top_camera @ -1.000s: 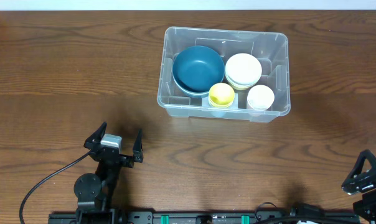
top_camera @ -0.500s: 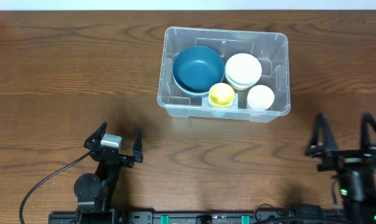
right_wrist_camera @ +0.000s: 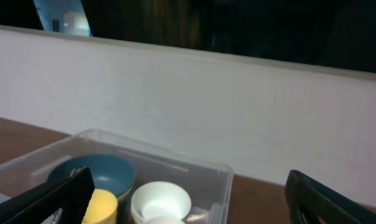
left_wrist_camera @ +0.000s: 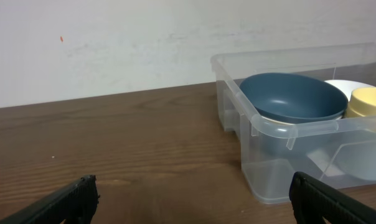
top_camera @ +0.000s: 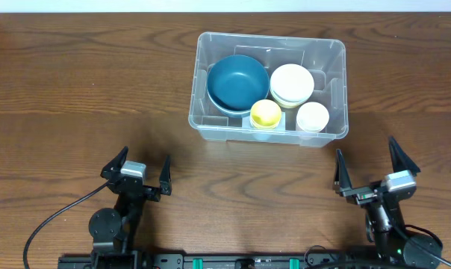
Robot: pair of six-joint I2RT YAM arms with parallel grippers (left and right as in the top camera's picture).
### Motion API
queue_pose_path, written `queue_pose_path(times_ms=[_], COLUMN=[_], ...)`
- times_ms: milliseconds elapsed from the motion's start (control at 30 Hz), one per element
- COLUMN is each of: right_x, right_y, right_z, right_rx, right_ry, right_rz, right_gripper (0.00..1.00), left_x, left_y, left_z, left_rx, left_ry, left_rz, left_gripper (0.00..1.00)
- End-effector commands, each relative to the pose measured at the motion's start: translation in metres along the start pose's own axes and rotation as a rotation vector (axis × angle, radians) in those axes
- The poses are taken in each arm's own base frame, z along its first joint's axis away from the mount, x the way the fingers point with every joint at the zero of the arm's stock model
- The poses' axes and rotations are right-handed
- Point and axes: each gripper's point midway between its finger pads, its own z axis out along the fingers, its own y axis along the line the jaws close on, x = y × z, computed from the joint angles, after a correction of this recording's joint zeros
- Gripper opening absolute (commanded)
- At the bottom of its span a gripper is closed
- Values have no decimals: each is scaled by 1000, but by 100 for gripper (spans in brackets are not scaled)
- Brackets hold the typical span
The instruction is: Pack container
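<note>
Overhead, the container [top_camera: 270,37] holds a blue bowl [top_camera: 237,81]. The left gripper [top_camera: 143,158] and right gripper [top_camera: 366,152] gape wide, holding nothing.

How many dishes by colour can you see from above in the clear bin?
Blue: 1, round blue bowl
White: 2, round white bowl and small white cup
Yellow: 1, small yellow cup
Total: 4, all inside the clear plastic rectangular container

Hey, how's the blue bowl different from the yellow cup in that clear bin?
The blue bowl is far wider than the yellow cup, and darker. The bowl fills the left end of the container; the cup sits against its near wall. Both stand open side up.
</note>
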Motion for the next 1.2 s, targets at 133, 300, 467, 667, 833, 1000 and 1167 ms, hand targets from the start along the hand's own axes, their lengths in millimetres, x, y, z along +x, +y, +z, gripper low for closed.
queue_pose_path(times_ms=[133, 300, 467, 667, 833, 1000, 1167], right_x=[25, 49, 68, 94, 128, 127, 127], right_y=[2, 1, 2, -1, -1, -1, -1], right_z=[5, 8, 8, 6, -1, -1, -1], right_rx=[-9, -1, -3, 19, 24, 25, 25], right_ry=[-23, -7, 32, 130, 268, 265, 265], right_rz=[-35, -30, -22, -2, 27, 26, 26], right_gripper=[99, 99, 99, 99, 99, 99, 99], left_x=[16, 16, 16, 16, 16, 16, 16], left_y=[0, 0, 0, 0, 0, 0, 0], left_z=[1, 1, 1, 1, 1, 1, 1], left_rx=[4, 4, 4, 4, 4, 4, 4], left_ry=[45, 45, 45, 45, 45, 45, 45], left_rz=[-12, -12, -12, -12, -12, -12, -12], left_gripper=[98, 98, 98, 98, 98, 98, 98])
